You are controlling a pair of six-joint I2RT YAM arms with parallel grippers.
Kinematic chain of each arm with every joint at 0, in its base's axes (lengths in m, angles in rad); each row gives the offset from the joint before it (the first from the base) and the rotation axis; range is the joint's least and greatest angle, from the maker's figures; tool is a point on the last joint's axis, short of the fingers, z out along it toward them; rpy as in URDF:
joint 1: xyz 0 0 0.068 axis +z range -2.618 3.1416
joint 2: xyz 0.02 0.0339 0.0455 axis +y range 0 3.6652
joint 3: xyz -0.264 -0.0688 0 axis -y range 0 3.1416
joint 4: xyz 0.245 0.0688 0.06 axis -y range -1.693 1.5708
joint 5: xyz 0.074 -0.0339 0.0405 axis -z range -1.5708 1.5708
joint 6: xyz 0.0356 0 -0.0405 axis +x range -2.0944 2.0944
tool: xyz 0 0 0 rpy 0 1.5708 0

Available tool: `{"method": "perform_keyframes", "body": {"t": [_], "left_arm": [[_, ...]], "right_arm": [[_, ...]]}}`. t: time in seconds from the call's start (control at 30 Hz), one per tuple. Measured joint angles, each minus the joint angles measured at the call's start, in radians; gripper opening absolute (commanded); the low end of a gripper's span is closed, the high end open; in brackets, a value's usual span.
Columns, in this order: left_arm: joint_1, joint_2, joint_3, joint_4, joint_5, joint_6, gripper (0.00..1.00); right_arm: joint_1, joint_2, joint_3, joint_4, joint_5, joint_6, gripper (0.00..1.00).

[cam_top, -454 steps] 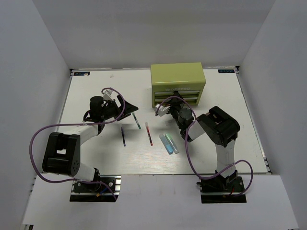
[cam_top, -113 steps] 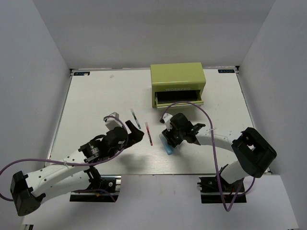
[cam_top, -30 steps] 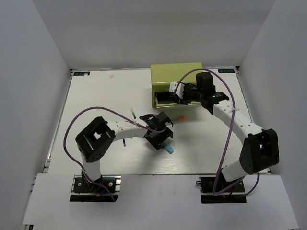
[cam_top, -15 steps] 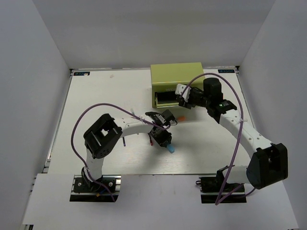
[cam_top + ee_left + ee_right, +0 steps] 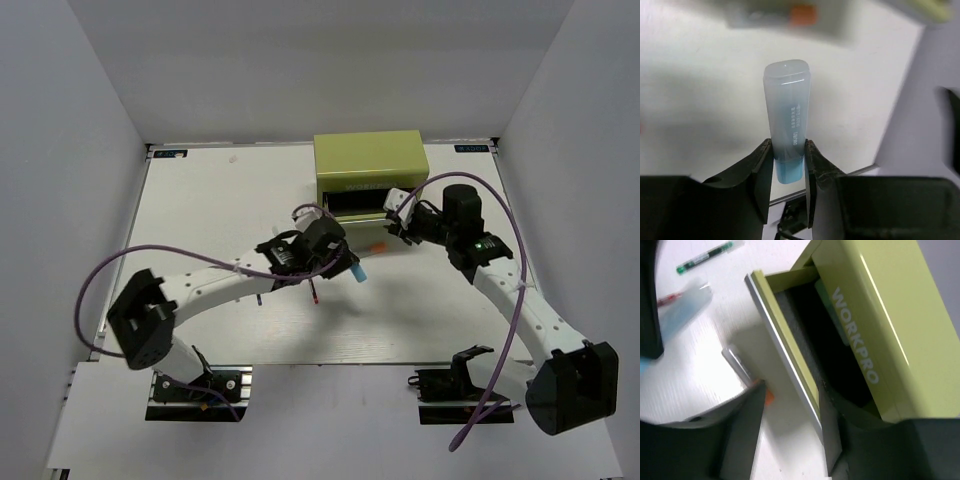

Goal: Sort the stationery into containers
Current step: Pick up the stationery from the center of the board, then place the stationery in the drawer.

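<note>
Pinching the light-blue marker [image 5: 787, 107] by one end, the left end effector [image 5: 343, 262] is holding it well clear of the surface [image 5: 200, 220], the stick's long axis running straight out in line with the fingers. The open drawer [image 5: 792, 372] of the olive chest [image 5: 370, 160] is lying near, at about twelve o'clock from it in the top view, so the marker is probably needing a short carry that way. The right end effector [image 5: 396, 213] is hovering at the drawer's three o'clock end, fingers spread and empty.
</note>
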Motion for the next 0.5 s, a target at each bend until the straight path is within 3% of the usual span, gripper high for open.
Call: {"method": "perform_keyframes", "body": {"t": [0.07, 0.13, 0.33, 0.5], "left_arm": [[-0.001, -0.081, -0.04, 0.067, -0.046, 0.035, 0.15], [0.002, -0.136, -0.066, 0.125, -0.09, 0.063, 0.15], [0.013, -0.119, -0.065, 0.273, -0.229, 0.095, 0.15], [0.029, 0.037, 0.053, 0.328, -0.327, 0.027, 0.07]], "right_arm": [[-0.01, -0.032, -0.027, -0.014, 0.001, 0.009, 0.19], [-0.019, -0.063, -0.055, -0.023, 0.002, 0.018, 0.06], [-0.039, -0.126, -0.127, -0.033, 0.001, 0.031, 0.03], [-0.051, -0.151, -0.149, -0.039, 0.012, 0.042, 0.04]]}}
